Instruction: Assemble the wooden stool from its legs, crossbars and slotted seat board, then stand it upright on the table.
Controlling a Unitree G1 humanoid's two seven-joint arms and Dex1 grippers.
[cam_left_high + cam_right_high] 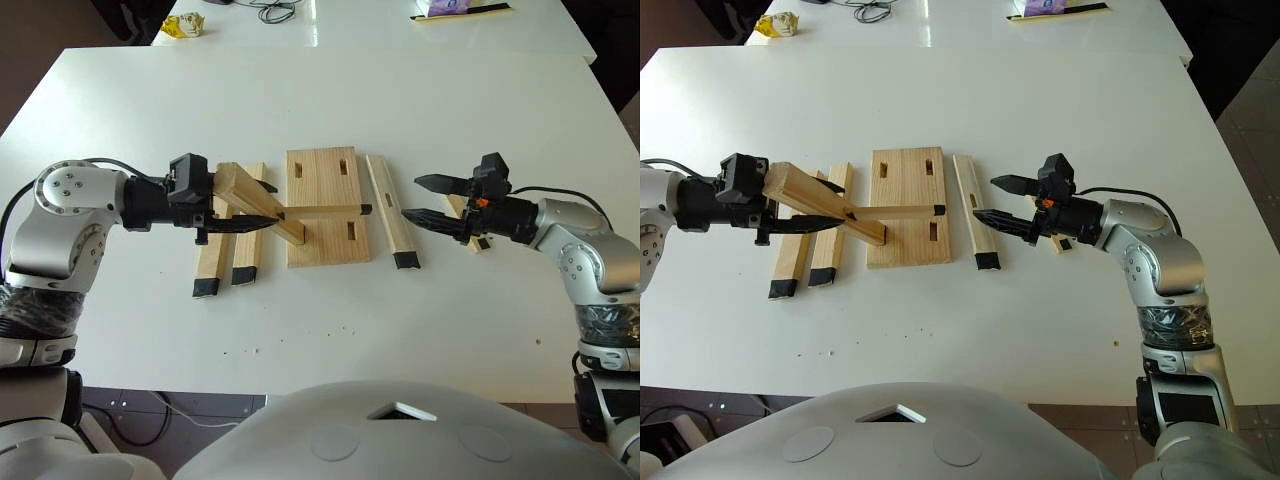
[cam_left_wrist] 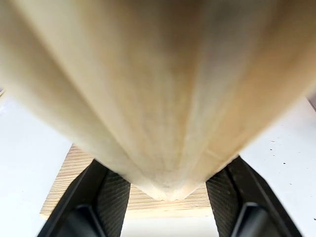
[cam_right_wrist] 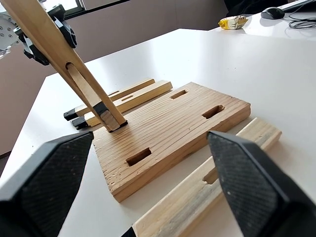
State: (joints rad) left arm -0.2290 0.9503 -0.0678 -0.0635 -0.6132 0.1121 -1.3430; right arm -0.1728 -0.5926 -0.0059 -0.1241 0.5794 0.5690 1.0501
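Flat at the middle of the white table (image 1: 480, 110): the slotted seat board (image 1: 320, 245), slots facing up. Just left of it, two legs (image 1: 207, 262) side by side, dark-capped ends toward the robot. Just right of it, a third leg (image 1: 392, 225) lying along its edge, a narrow gap between. Farther right, a short wooden piece (image 1: 456, 204), partly hidden under the right arm's fingers.

At the board's left edge, off the table, the left gripper (image 1: 250, 222), jaws pinching a fourth leg (image 1: 240, 185) — tilted, crossing above the two lying ones, lower end at the board's left edge. From that leg's side, a thin crossbar (image 1: 320, 211) running rightward over the board, dark tip toward the right gripper (image 1: 412, 197). That gripper hovering above the third leg, jaws spread wide, nothing between them.

From the left wrist: close-up wood of the fourth leg, black fingers (image 2: 111, 197) pressed to either side of it, a strip of seat board below — the grip plainer here than from the head.

From the right wrist: spread fingers (image 3: 49, 187) framing the board, three slots in sight, the third leg just beside the near edge. Also here, the fourth leg's lower end down at the board's far edge, seemingly touching; contact not readable from the head views.
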